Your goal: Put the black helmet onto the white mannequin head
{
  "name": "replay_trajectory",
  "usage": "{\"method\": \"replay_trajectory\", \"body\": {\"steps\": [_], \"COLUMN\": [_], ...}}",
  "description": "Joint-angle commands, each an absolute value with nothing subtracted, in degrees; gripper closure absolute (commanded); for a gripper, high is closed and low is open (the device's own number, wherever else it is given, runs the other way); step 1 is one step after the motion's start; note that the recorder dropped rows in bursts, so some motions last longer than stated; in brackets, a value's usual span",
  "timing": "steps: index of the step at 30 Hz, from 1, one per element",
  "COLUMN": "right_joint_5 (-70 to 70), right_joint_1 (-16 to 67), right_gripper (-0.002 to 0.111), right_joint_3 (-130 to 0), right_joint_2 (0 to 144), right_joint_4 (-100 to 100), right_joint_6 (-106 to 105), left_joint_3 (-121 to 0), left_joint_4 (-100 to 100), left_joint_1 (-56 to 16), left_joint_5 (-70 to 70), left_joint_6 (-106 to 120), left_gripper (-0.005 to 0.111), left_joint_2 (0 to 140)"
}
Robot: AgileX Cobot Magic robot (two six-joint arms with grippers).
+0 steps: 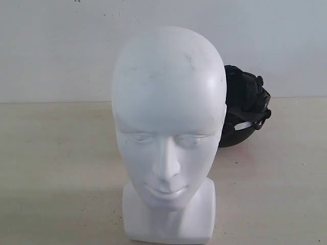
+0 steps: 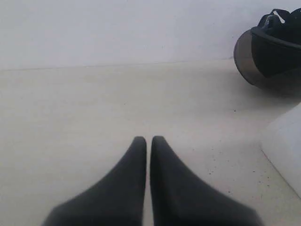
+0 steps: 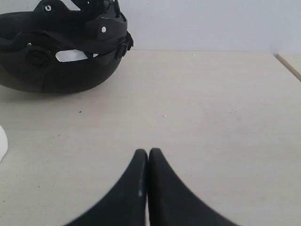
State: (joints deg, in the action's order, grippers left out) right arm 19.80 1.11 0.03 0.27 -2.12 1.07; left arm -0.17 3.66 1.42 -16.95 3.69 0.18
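Note:
The white mannequin head (image 1: 168, 127) stands upright at the front of the table, facing the exterior camera; its base corner (image 2: 284, 148) shows in the left wrist view. The black helmet (image 1: 244, 104) lies on the table behind it to the right, partly hidden by the head. The smoky visor (image 2: 249, 59) shows in the left wrist view, and the straps and shell (image 3: 61, 47) in the right wrist view. My left gripper (image 2: 148, 140) is shut and empty over bare table. My right gripper (image 3: 148, 152) is shut and empty, well short of the helmet. Neither gripper appears in the exterior view.
A pale wooden table (image 1: 51, 168) runs back to a white wall (image 1: 61, 46). The table's edge (image 3: 288, 66) shows far off in the right wrist view.

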Motion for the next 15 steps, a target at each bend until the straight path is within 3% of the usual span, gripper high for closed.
{"method": "replay_trajectory", "body": {"steps": [1,9,15], "right_joint_5": [19.21,17.22,-1.33], "right_joint_1": [1.19,1.19,1.19], "right_gripper": [0.108,0.108,0.108], "right_joint_3": [0.00,0.00,0.00], "right_joint_2": [0.00,0.00,0.00], "right_joint_4": [-2.06,-2.06,-1.82], "right_joint_6": [1.08,-0.40,0.00], "left_joint_3": [0.00,0.00,0.00], "left_joint_4": [3.57,3.57,3.57], "left_joint_1": [1.61,1.61,1.61], "left_joint_5": [-16.87,-16.87,-16.87], "left_joint_6": [3.13,3.13,3.13], "left_gripper": [0.102,0.102,0.102], "left_joint_2": [0.00,0.00,0.00]}}
